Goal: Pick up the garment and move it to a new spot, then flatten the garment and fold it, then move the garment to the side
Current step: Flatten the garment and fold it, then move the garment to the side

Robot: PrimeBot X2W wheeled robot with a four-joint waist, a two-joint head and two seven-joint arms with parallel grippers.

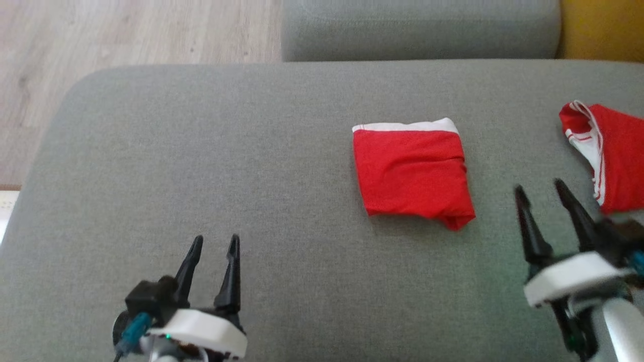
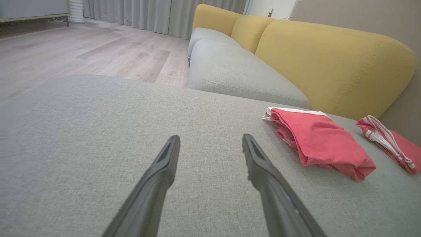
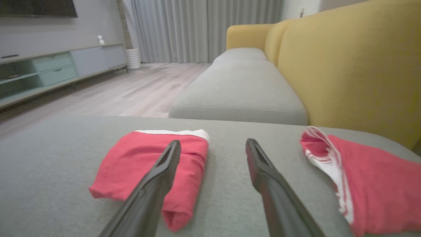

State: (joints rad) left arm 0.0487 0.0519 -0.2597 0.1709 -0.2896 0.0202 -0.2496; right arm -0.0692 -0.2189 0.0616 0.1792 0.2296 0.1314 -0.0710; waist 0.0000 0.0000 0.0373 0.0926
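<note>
1. The folded red garment (image 1: 412,173) lies as a flat packet on the grey cushion (image 1: 201,151), right of centre, with its white waistband on the far edge. A loose red garment (image 1: 616,156) with striped white trim lies crumpled at the cushion's right edge, well apart from it
2. The left gripper (image 1: 216,239) hovers over bare cushion at the near left, fingers spread wide and holding nothing. The right gripper (image 1: 538,186) — just as wide and empty — sits between the two cloths, nearer the loose one
3. Handling, as I judge it: thin knit, light and limp, not fragile. It would sag and come unfolded if lifted by one layer, so pinch through all layers at the folded edge, or take two corners
4. Nothing here serves as a container — both cloths rest straight on the upholstery
</note>
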